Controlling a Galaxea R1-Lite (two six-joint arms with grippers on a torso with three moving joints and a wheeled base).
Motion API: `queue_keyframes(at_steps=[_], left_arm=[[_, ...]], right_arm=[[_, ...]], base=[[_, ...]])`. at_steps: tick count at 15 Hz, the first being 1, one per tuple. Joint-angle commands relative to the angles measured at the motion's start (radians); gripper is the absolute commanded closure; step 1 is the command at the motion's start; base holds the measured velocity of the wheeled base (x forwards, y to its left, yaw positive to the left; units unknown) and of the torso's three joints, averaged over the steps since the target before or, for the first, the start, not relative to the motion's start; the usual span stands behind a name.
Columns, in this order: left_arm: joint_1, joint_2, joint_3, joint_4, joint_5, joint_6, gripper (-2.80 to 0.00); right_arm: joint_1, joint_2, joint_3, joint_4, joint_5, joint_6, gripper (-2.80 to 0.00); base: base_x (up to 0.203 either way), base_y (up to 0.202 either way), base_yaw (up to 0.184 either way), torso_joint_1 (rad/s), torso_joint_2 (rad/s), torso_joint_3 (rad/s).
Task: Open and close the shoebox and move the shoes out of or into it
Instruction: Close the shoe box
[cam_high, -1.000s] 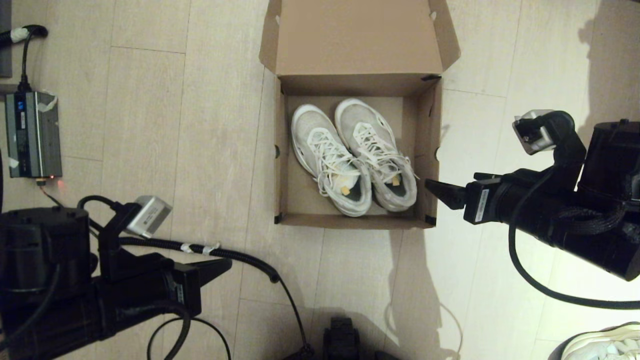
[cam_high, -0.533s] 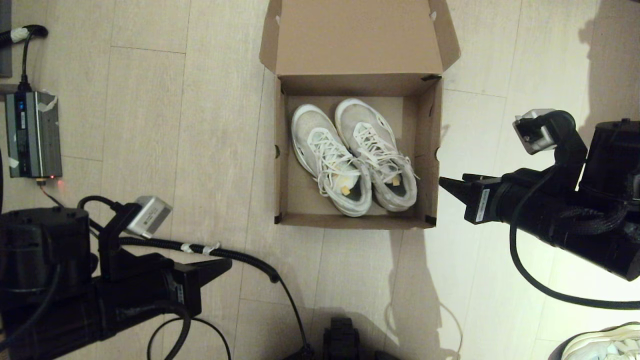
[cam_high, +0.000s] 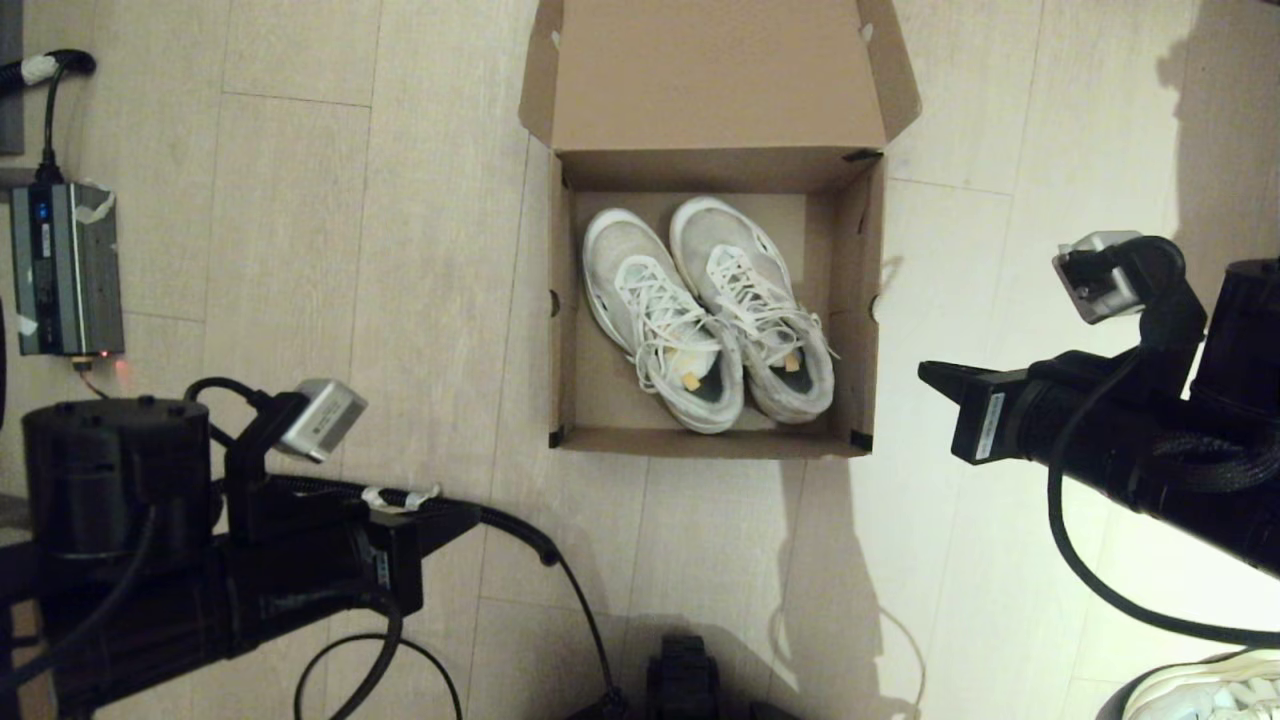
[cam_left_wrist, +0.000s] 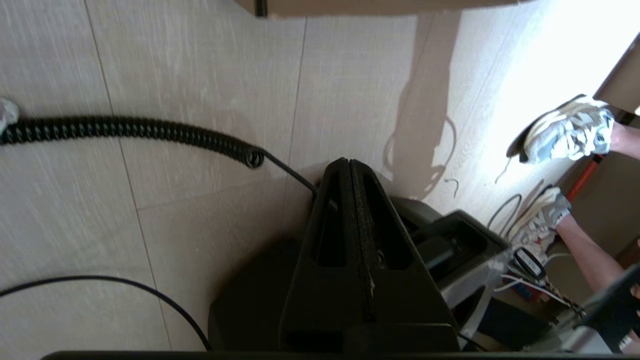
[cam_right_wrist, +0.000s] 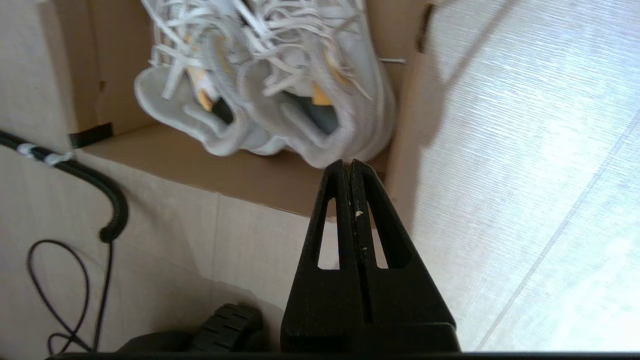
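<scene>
The shoebox (cam_high: 712, 300) lid is running off frame, while the right gripper (cam_high: 932, 374), fingers pressed together, is backing away from the shoes (cam_high: 705, 315); the left gripper (cam_high: 455, 520) is sitting likewise closed.

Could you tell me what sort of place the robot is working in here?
Probably an indoor room used as a robot test area. The shoebox stands open on a pale wood-look plank floor, cables run to a power unit on the floor, and a bystander's sneakered feet show nearby.
</scene>
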Motion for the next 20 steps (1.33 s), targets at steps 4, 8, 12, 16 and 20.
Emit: queue_keyframes(at_steps=[4, 8, 12, 16, 20], left_arm=[[0.005, 0.020, -0.014, -0.004, 0.000, -0.002, 0.00], [0.012, 0.041, -0.058, -0.008, 0.005, -0.003, 0.00], [0.015, 0.057, -0.127, -0.008, 0.020, -0.001, 0.00], [0.024, 0.132, -0.176, -0.025, 0.020, -0.001, 0.00], [0.027, 0.185, -0.234, -0.046, 0.020, 0.005, 0.00]], right_arm=[[-0.034, 0.016, 0.005, -0.001, -0.046, -0.008, 0.00], [-0.041, 0.145, -0.060, -0.010, -0.159, -0.040, 0.00], [-0.031, 0.235, -0.197, -0.074, -0.140, -0.075, 0.00], [-0.032, 0.298, -0.193, -0.082, -0.081, -0.114, 0.00], [-0.016, 0.313, -0.163, -0.099, -0.053, -0.113, 0.00]], base=[[0.000, 0.000, 0.000, 0.000, 0.00, 0.000], [0.000, 0.000, 0.000, 0.000, 0.00, 0.000], [0.000, 0.000, 0.000, 0.000, 0.00, 0.000], [0.000, 0.000, 0.000, 0.000, 0.00, 0.000], [0.000, 0.000, 0.000, 0.000, 0.00, 0.000]])
